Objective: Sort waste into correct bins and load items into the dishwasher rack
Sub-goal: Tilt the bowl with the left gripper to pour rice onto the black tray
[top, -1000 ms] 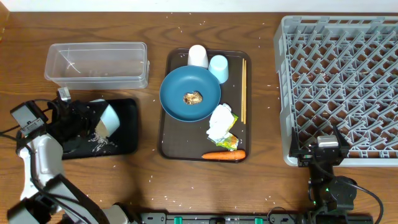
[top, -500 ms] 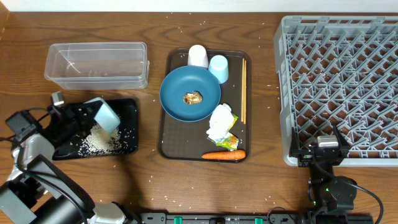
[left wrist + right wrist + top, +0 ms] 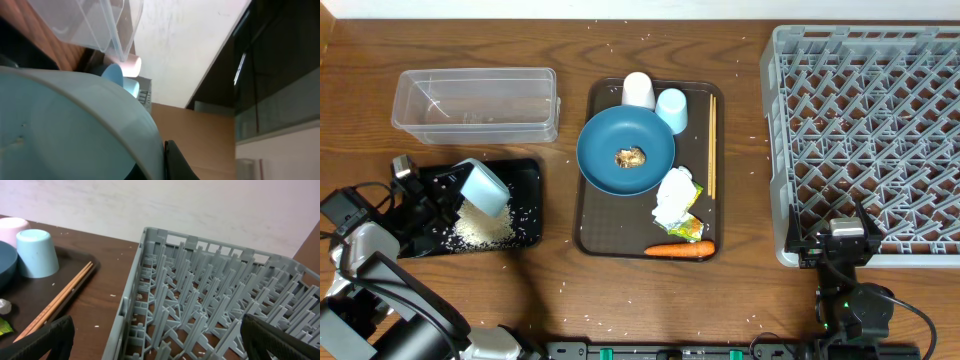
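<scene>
the left gripper (image 3: 448, 192) is clamped on the rim of the small light-blue bowl (image 3: 486, 188), holding it above the shallow black tray (image 3: 527, 172) at the left of the table. the bowl is plain, smooth and pale blue, and it is turned over: its outer wall and underside face the overhead camera and its mouth faces down toward the tray, so the inside is hidden. its axis leans, with the base up and to the right, away from the gripper. just under its lower edge a heap of white rice grains (image 3: 480, 229) lies on the tray, with loose grains scattered around it.

in the left wrist view the curved blue wall of the bowl fills the lower left, and a dark finger (image 3: 173, 161) sits against its edge. the clear tub (image 3: 475, 100) stands behind the tray, apart from it.

the right gripper (image 3: 847, 240) hangs at the near edge of the grey dishwasher rack (image 3: 870, 120), its fingers (image 3: 45, 339) wide apart with nothing between them. the thin chopsticks (image 3: 712, 145) lie along the right side of the brown serving tray (image 3: 592, 236), their long axis running front to back.
</scene>
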{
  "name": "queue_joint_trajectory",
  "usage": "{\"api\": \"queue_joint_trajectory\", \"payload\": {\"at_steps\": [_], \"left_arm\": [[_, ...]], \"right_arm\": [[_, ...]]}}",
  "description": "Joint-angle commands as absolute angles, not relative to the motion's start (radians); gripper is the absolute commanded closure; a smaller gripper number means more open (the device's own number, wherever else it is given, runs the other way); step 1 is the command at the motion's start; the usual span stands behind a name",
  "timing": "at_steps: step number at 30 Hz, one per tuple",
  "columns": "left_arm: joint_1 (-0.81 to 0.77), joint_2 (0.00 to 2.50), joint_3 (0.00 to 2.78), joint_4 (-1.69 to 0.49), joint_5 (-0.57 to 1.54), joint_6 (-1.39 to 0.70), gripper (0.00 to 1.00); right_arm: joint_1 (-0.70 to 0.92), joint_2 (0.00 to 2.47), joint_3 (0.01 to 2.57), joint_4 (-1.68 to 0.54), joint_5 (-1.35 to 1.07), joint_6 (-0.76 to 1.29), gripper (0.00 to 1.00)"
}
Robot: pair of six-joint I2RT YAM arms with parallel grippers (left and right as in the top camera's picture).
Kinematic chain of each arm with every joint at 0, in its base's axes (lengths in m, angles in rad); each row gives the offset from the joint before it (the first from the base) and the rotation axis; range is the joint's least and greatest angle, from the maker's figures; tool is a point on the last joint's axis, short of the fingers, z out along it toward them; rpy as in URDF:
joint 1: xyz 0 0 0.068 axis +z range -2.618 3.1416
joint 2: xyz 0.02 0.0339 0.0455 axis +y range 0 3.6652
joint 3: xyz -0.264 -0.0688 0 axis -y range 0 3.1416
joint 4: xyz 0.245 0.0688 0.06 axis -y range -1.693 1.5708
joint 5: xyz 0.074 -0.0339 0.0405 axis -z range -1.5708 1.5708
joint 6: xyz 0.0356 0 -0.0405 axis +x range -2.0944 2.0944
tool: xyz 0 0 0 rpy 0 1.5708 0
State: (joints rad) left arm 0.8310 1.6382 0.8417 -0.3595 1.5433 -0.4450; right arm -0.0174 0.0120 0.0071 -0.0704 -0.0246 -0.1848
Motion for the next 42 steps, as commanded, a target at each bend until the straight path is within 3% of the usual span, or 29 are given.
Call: {"api": "queue_joint_trajectory", "payload": {"at_steps": [1,8,12,21,23,25,33,42], "left_arm": [[0.836,1.646,0.835,-0.361,1.573,-0.515,0.94],[0.846,1.646,0.835,-0.197,1.563,-0.522,0.94],[0.845,1.646,0.835,-0.223,1.573,-0.624,0.94],[0.841,1.646,0.835,-0.168,1.572,-0.593,0.94],[0.836,1.644,0.835,-0.241,1.574,-0.644,0.94],[0.822,1.64,0.835,-0.343,1.572,-0.615,0.94],[0.817,1.64,0.835,-0.185,1.572,-0.497,0.94],[0.812,1.639,0.835,-0.196,1.561,-0.505,0.94]], "right_arm": [[-0.026,0.006,0.006,-0.075,-0.015,-0.181,0.01],[-0.026,0.006,0.006,-0.075,-0.015,-0.181,0.01],[-0.026,0.006,0.006,-0.075,-0.015,-0.181,0.01],[-0.026,0.006,0.006,-0.075,-0.015,-0.181,0.01],[-0.026,0.006,0.006,-0.075,-0.015,-0.181,0.01],[-0.026,0.006,0.006,-0.075,-0.015,-0.181,0.01],[-0.026,0.006,0.006,-0.075,-0.015,-0.181,0.01],[-0.026,0.006,0.006,-0.075,-0.015,-0.181,0.01]]}}
